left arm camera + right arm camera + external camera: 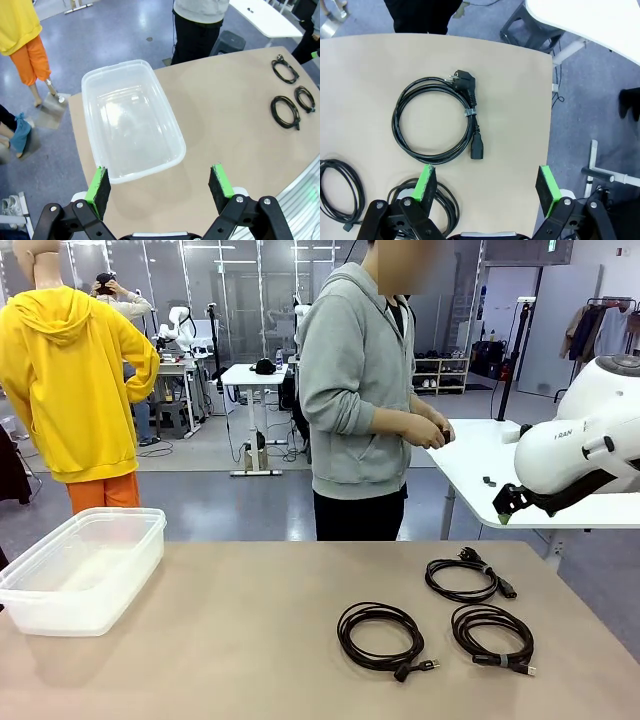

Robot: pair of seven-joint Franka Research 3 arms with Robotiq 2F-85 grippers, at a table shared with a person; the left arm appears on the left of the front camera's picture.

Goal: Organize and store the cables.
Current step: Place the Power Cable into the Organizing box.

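Three cables lie coiled on the tan table at the right: one near the middle [341, 632], one beside it [458, 632], and one farther back [462, 596]. In the right wrist view my right gripper [485, 184] hangs open above them. The coil with the power plug [468, 111] lies just ahead of its green pads [425, 182], and another coil [447, 200] sits partly under the fingers. My left gripper [160, 187] is open high up and short of the clear plastic bin [169, 111], far from the cables [274, 107].
The clear bin [60, 592] stands empty at the table's left edge. A person in a grey hoodie [355, 390] stands at the far side, handling something small. My right arm's white body [585, 440] hangs over the table's right end. A white side table [470, 455] stands behind.
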